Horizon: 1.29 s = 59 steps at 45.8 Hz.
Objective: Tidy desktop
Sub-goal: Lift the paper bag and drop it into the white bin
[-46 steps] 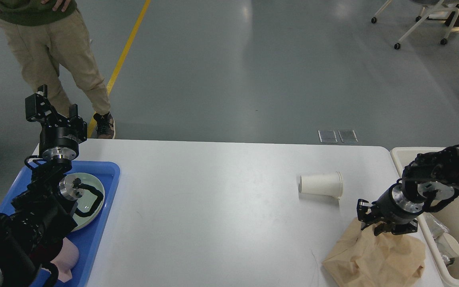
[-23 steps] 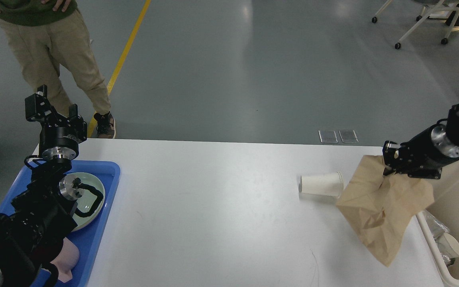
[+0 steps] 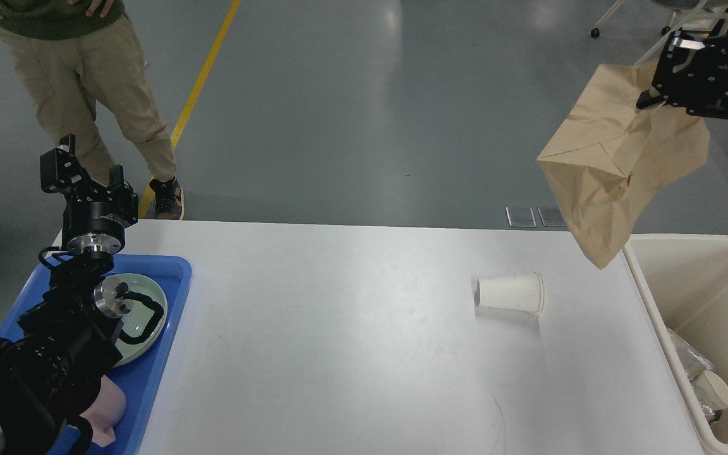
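Note:
The white desktop (image 3: 351, 341) fills the lower half of the head view. A white paper cup (image 3: 509, 294) lies on its side on the desktop's right part. My right gripper (image 3: 658, 88) is at the top right, high above the desktop, shut on a crumpled brown paper bag (image 3: 617, 164) that hangs below it near the bin's far left corner. My left gripper (image 3: 83, 177) is raised over the far end of the blue tray, open and empty.
A blue plastic tray (image 3: 149, 373) at the left holds a pale green plate (image 3: 139, 316) and a pink cup (image 3: 105, 411). A cream-white bin (image 3: 655, 303) with trash stands at the table's right edge. A person (image 3: 86, 82) stands behind the left corner.
My right gripper has lifted the brown paper bag off the desktop's near right part, up and back to high above the bin's far corner. The left arm has not moved.

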{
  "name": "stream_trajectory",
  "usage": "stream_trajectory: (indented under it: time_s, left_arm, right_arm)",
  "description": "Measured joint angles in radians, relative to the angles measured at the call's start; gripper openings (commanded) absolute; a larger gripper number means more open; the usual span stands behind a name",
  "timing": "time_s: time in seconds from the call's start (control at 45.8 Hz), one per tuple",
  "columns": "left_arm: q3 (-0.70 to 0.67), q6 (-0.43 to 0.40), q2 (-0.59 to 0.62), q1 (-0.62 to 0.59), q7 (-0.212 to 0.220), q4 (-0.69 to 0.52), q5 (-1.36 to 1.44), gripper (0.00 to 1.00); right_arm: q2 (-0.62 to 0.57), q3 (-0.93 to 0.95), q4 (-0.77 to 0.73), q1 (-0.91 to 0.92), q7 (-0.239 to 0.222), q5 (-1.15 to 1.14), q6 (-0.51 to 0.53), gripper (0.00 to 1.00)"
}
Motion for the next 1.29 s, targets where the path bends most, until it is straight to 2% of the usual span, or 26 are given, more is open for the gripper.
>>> stream_trajectory:
  time_s: [0.153, 0.393, 0.503, 0.568, 0.634, 0.655, 0.787, 0.961, 1.114, 1.289]
  left_arm:
    - [0.000, 0.000, 0.000, 0.000, 0.000, 0.000, 0.000, 0.96]
    - [0.000, 0.000, 0.000, 0.000, -0.001, 0.000, 0.000, 0.96]
    - [0.000, 0.000, 0.000, 0.000, -0.001, 0.000, 0.000, 0.96]
    - [0.000, 0.000, 0.000, 0.000, -0.001, 0.000, 0.000, 0.96]
    - [0.000, 0.000, 0.000, 0.000, -0.001, 0.000, 0.000, 0.96]
    - [0.000, 0.000, 0.000, 0.000, -0.001, 0.000, 0.000, 0.96]
    - [0.000, 0.000, 0.000, 0.000, -0.001, 0.000, 0.000, 0.96]
    - [0.000, 0.000, 0.000, 0.000, 0.000, 0.000, -0.001, 0.96]
    - [0.000, 0.000, 0.000, 0.000, 0.000, 0.000, -0.001, 0.96]
    - [0.000, 0.000, 0.000, 0.000, 0.000, 0.000, -0.001, 0.96]
  right_arm:
    - [-0.034, -0.003, -0.106, -0.183, -0.001, 0.001, -0.106, 0.00]
    - [-0.042, 0.003, -0.360, -0.601, 0.000, 0.016, -0.390, 0.00]
    - [-0.032, 0.009, -0.462, -0.766, 0.001, 0.018, -0.476, 0.00]
    - [-0.010, 0.012, -0.516, -0.865, 0.001, 0.019, -0.514, 0.38]
    - [0.024, 0.014, -0.569, -0.950, 0.002, 0.020, -0.548, 0.91]
    - [0.034, 0.014, -0.587, -0.975, 0.002, 0.020, -0.559, 1.00]
    - [0.103, 0.018, -0.689, -1.110, 0.003, 0.020, -0.620, 1.00]
    - [0.141, 0.027, -0.718, -1.178, 0.004, 0.020, -0.629, 1.00]
    - [0.156, 0.028, -0.710, -1.175, 0.006, 0.022, -0.626, 1.00]
    - [0.198, 0.018, -0.668, -1.039, 0.010, 0.028, -0.568, 1.00]
